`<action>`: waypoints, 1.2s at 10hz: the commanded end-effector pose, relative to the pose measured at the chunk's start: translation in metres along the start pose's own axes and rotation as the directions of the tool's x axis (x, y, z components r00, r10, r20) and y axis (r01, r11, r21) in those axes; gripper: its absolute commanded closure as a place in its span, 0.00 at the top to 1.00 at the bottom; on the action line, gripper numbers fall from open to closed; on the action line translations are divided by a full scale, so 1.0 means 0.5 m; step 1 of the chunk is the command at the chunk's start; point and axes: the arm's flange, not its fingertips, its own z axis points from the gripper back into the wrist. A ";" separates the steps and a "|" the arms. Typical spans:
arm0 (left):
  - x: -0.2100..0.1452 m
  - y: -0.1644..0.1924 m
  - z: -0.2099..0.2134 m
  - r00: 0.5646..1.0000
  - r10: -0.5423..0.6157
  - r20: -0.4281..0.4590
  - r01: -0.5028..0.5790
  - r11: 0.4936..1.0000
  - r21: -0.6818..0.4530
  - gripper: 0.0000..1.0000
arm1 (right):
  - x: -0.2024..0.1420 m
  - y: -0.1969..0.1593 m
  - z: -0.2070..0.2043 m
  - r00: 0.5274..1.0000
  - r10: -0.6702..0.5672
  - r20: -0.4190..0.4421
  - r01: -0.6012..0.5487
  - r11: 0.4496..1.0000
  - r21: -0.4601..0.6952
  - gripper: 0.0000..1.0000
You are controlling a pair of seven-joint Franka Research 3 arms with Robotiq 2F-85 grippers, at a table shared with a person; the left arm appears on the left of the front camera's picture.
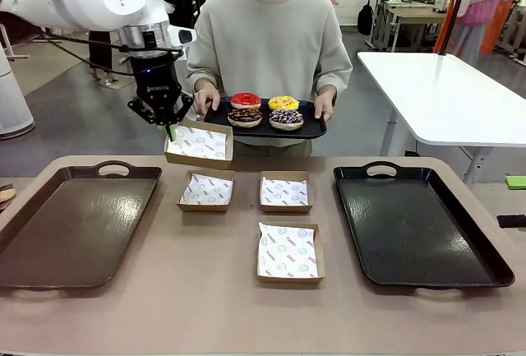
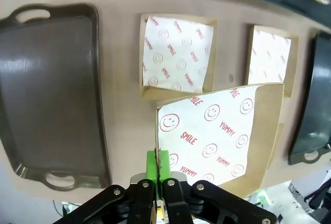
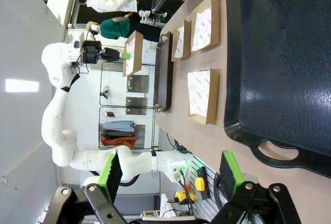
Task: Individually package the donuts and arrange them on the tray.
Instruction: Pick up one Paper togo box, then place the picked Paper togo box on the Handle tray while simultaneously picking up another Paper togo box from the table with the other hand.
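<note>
Front view: four donuts (image 1: 245, 115) (person's tray (image 1: 316, 131)), left gripper (image 1: 171, 132) pinching one of four boxes (image 1: 200, 143), right gripper (image 3: 170, 169) wide.

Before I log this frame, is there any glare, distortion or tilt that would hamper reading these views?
Front view: sharp, even light, sheen on the brown tray and black tray. Left wrist view: wide-angle bowing curves the brown tray's edges; the box in the left gripper looms large. Right wrist view: rolled sideways, tabletop standing on end.
</note>
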 end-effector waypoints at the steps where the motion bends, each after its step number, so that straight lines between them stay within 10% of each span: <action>1: 0.047 -0.021 0.022 1.000 0.019 -0.018 -0.018 0.999 0.034 0.00 | 0.000 0.002 0.002 1.000 0.006 0.001 -0.006 1.000 0.005 1.00; 12: 0.000 0.000 0.000 1.000 0.000 0.000 0.000 1.000 0.000 0.00 | 0.000 0.002 0.002 1.000 0.006 0.001 -0.006 1.000 0.005 1.00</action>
